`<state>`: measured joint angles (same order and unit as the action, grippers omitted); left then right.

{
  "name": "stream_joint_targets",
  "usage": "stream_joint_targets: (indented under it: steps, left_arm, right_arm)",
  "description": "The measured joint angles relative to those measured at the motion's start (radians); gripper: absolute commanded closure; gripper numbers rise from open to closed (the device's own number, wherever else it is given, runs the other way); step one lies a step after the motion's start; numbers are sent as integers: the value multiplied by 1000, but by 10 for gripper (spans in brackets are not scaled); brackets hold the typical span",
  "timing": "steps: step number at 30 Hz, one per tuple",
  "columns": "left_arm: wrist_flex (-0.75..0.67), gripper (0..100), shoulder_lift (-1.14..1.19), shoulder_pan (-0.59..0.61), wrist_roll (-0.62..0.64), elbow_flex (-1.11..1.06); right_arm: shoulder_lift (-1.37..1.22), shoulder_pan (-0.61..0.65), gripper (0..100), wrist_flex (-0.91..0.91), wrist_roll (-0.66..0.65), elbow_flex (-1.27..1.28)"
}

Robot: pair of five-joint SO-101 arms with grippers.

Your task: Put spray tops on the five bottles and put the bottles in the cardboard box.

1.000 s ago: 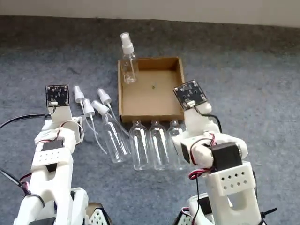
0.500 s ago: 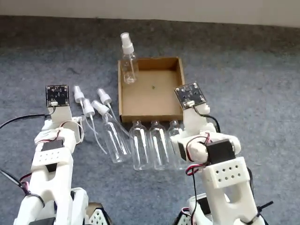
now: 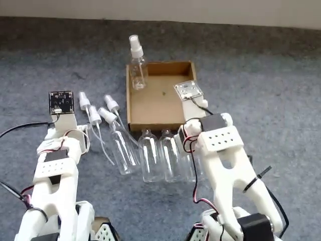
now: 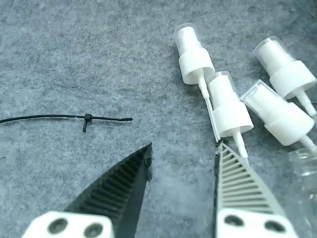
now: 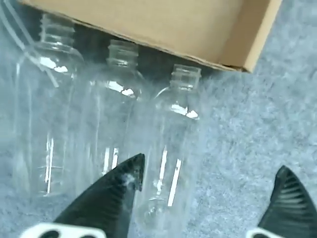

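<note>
With left jaws part open near spray tops, 9 o'clock of the box; with right jaws wide over the rightmost bottle, 6 o'clock.

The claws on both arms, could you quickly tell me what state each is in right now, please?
Left claw: open, holding nothing, beside the loose spray tops.
Right claw: open, holding nothing, over an uncapped bottle.

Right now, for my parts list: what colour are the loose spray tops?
White, clear-capped; the spray tops show best in the left wrist view.
</note>
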<state>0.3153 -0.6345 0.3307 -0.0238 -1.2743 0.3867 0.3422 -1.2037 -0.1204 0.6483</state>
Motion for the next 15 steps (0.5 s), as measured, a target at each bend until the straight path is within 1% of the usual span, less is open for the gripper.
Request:
stream_joint_targets:
  steps: [4, 8, 12, 15]
  left_arm:
    - [0, 804, 0, 0, 0, 0]
    - [0, 804, 0, 0, 0, 0]
    - [0, 804, 0, 0, 0, 0]
    - [0, 804, 0, 0, 0, 0]
  right_arm:
    - [-77, 0, 717, 54, 38, 0]
    - [-143, 0, 720, 117, 55, -2]
    - [-204, 5, 725, 143, 55, -2]
    - [-236, 2, 789, 147, 55, -2]
